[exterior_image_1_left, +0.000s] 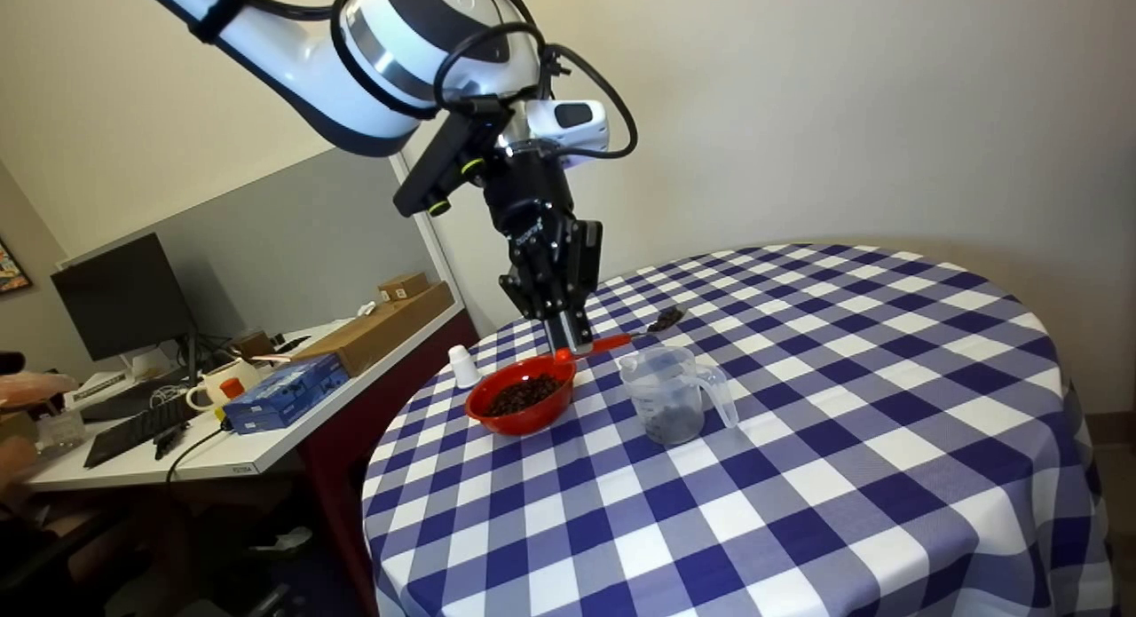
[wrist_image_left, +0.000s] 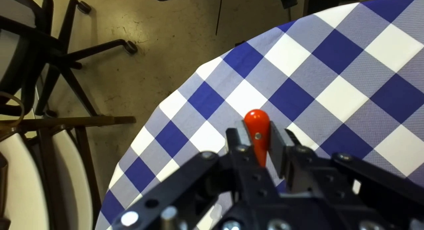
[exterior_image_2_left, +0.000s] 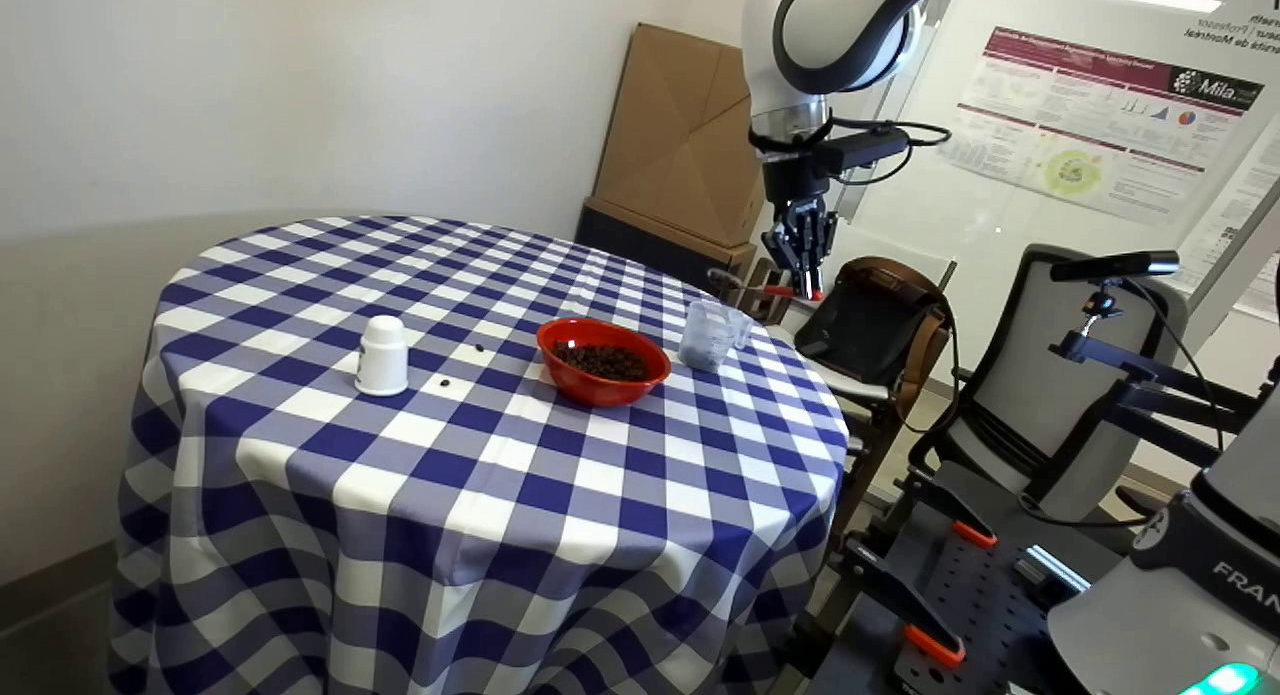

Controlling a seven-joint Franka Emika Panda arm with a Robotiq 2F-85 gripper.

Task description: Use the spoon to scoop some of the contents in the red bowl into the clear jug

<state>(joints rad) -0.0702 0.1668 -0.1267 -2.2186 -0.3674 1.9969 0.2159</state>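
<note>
My gripper (exterior_image_1_left: 569, 333) is shut on the red handle of the spoon (exterior_image_1_left: 612, 343), held above the table; in the wrist view the handle end (wrist_image_left: 258, 124) sits between the fingers. In an exterior view the spoon's head bears a dark heap of contents (exterior_image_1_left: 666, 319) and appears above and behind the clear jug (exterior_image_1_left: 652, 391). The jug stands upright, with dark stuff at its bottom; it also shows in an exterior view (exterior_image_2_left: 703, 327). The red bowl (exterior_image_1_left: 537, 419) stands beside it, holding more dark contents (exterior_image_2_left: 600, 361). The spoon's head is hidden in the wrist view.
A white cup-like piece (exterior_image_2_left: 383, 357) stands upright on the checked cloth beyond the red bowl. A few dark bits (exterior_image_2_left: 444, 382) lie near it. The round table's edge (wrist_image_left: 159, 106) drops to the floor, with chairs close by. A desk with a blue box (exterior_image_1_left: 286, 393) stands alongside.
</note>
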